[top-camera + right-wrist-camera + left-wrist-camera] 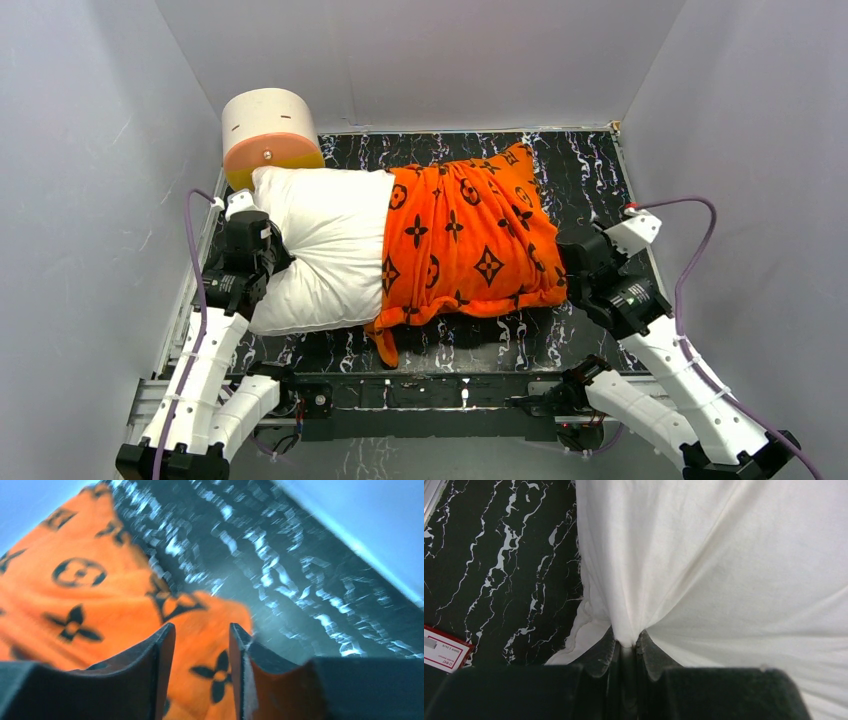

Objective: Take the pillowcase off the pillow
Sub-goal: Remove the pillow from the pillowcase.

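Note:
The white pillow (330, 240) lies across the black marbled floor, its right half still inside the orange pillowcase (465, 235) with black motifs. My left gripper (275, 255) is at the pillow's bare left end. In the left wrist view the left gripper (626, 642) is shut on a pinched fold of the white pillow (724, 570) fabric. My right gripper (565, 265) is at the pillowcase's right edge. In the blurred right wrist view the right gripper (202, 630) stands open, its jaws apart over the corner of the pillowcase (75, 595), with orange fabric showing in the gap.
A cream-and-orange cylinder (268, 135) stands at the back left, touching the pillow's corner. White walls close in the left, back and right sides. A loose orange strip (385, 345) trails toward the near edge. A red-and-white label (441, 650) lies on the floor by the left arm.

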Robot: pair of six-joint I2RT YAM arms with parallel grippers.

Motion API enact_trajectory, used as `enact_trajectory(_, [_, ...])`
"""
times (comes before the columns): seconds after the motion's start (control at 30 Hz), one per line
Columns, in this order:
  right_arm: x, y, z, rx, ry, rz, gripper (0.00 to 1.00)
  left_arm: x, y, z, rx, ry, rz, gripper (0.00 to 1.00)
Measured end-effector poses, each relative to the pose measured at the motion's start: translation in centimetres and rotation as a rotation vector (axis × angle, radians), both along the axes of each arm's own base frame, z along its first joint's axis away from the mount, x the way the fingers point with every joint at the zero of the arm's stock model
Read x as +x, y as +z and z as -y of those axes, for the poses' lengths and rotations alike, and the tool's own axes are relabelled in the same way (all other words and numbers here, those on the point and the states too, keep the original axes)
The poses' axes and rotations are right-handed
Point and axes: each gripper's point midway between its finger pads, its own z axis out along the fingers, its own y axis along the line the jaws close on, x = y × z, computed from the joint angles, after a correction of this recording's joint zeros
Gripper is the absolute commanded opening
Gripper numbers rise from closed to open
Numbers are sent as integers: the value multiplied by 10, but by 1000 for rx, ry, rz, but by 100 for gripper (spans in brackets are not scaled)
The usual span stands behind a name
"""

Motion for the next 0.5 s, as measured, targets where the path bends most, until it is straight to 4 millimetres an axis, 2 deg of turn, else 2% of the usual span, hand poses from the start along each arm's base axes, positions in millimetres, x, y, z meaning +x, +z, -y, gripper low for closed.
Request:
enact_trajectory(0.13, [-3,-14,-54,221,252,-56,78,0,0,1,-11,-3,-1,0])
enact_trajectory(0.23, [-19,-27,-93,391,424,-110,84,0,-2,3,-20,-5,-2,0])
enact_trajectory(0.37, [-48,-49,-128,550,570,-252,89,-1,-6,5,-32,-8,-11,0])
enact_trajectory(0.5, [-76,-82,-153,662,655,-436,90,-1,-6,6,-43,-10,-11,0])
